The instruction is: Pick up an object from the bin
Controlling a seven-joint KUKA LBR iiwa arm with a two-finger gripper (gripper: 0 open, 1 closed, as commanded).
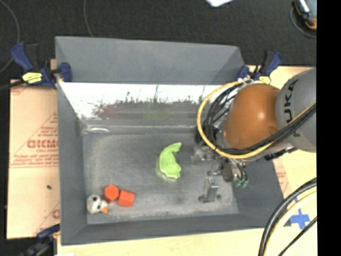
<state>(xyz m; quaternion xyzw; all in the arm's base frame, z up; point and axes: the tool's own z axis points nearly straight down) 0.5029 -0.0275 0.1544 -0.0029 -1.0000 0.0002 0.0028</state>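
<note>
Gripper (212,188) hangs low over bare bin floor (133,156) just beside green lump (170,162), the nearest candidate; jaw state cannot be told.

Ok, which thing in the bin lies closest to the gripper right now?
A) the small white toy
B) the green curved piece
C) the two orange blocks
B: the green curved piece lies mid-bin, just left of the gripper, apart from it, while the orange blocks and the small white toy sit together in the bin's lower-left corner.
</note>
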